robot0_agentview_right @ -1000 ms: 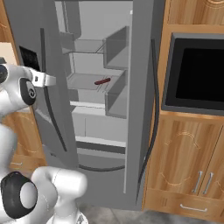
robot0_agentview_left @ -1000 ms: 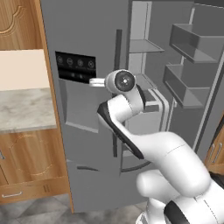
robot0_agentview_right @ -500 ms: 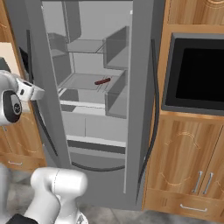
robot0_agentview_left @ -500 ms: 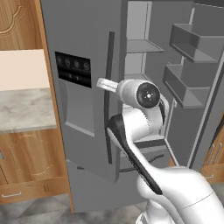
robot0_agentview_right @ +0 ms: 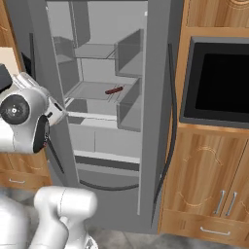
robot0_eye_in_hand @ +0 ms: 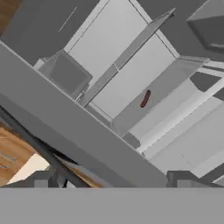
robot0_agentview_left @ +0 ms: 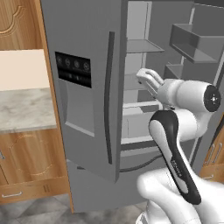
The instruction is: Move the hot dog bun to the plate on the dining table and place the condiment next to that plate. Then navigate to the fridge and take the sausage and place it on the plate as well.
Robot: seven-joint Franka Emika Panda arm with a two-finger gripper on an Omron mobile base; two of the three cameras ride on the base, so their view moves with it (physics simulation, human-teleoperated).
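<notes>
Dark red-brown and slim, the sausage (robot0_agentview_right: 114,91) lies alone on a grey middle shelf (robot0_agentview_right: 95,91) of the open fridge (robot0_agentview_left: 96,109), toward the shelf's right side and clear of the walls, which leaves room for fingers to come down on either side of it. Seen from the hand camera, the sausage (robot0_eye_in_hand: 145,99) sits well ahead and up-field, so the gripper (robot0_eye_in_hand: 113,179) is far from it and nothing is between its tips. The jaws stand spread wide, the two dark fingertips (robot0_eye_in_hand: 43,178) apart at the bottom corners, a sensible readiness for a thin object. The wrist (robot0_agentview_left: 151,81) is held just at the edge of the open left door (robot0_agentview_left: 83,87), probably because the arm must pass that door before reaching into the compartment. By my judgement the fridge leg of the task has only begun: the approach to the shelf remains, then the pinch across the sausage's narrow width. The door edge looks like the main thing to avoid clipping
</notes>
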